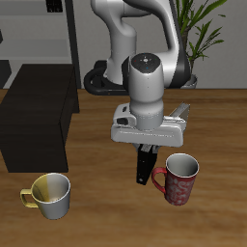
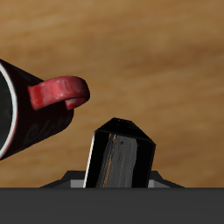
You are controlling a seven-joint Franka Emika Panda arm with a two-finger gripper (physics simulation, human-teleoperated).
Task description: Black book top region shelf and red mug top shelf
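Your gripper [image 1: 147,154] holds the black book [image 1: 145,166] just beside the red mug [image 1: 179,179]; the shelf [image 1: 39,121] top lies bare.

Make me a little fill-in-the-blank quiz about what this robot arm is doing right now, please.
1. The gripper is shut on the black ____, held above the table.
2. The red mug stands on the ____, not on the shelf.
3. Nearer the table's front edge than the shelf stands a yellow-and-white ____.
4. The top of the shelf carries ____ objects.

Answers: book; table; mug; no
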